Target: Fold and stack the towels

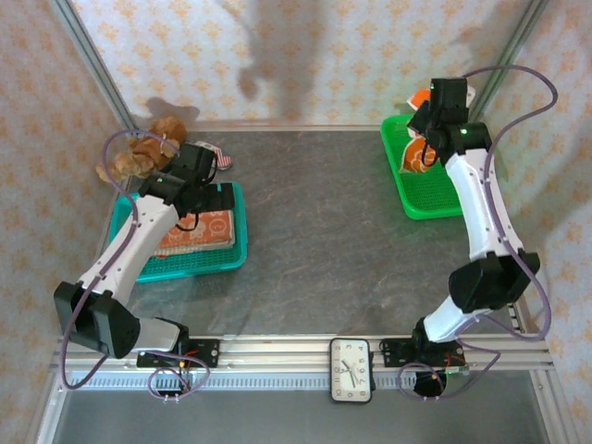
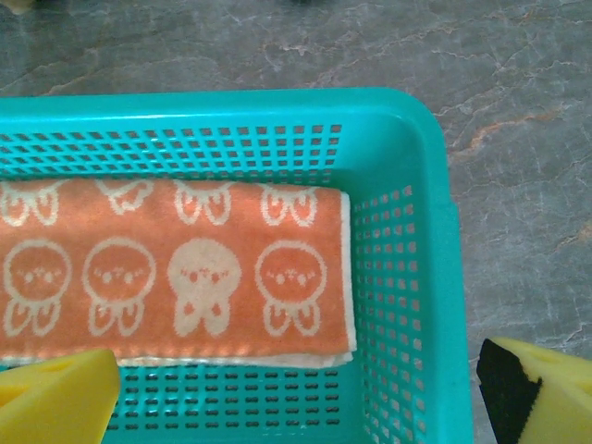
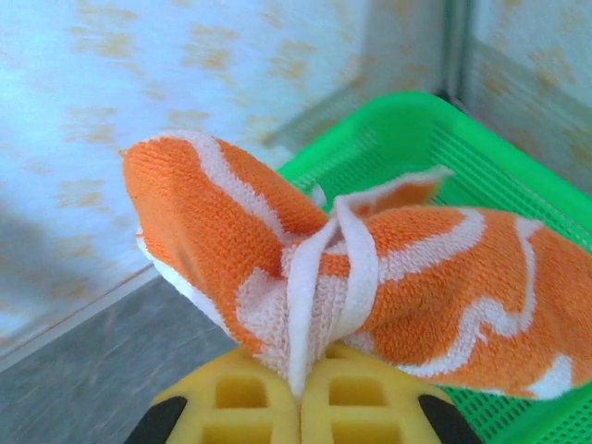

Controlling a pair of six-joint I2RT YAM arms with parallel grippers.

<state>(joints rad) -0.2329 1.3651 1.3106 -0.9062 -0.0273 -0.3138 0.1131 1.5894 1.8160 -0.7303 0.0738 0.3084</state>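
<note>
Starting at the right gripper (image 3: 301,407): yellow fingers pressed together, clamped on a bunched orange terry towel with white wavy stripes (image 3: 370,268), held up above the bright green perforated plastic basket (image 3: 435,129). Close up on the wrist view, a white hem strip pinched right at the fingertips. From the top view, just a small orange bundle over the far half of that basket, tucked near the back-right corner of the patterned walls. Not much room there.

Across to the left gripper (image 2: 296,407): yellow pads (image 2: 55,398) spread wide, gripping nothing, hovering over a corner of the teal perforated plastic basket (image 2: 277,106). Inside, a folded orange towel printed with rows of cream bunnies (image 2: 176,277), lying flat, one edge just short of the basket wall. From above, partly hidden under the arm.

Between the two baskets, a broad stretch of bare grey marbled tabletop (image 1: 324,222). Behind the teal basket, a brown teddy bear (image 1: 139,153) and a small striped shoe (image 1: 220,159). On the near rail, a small white-faced clock (image 1: 351,370), numerals too small to read.
</note>
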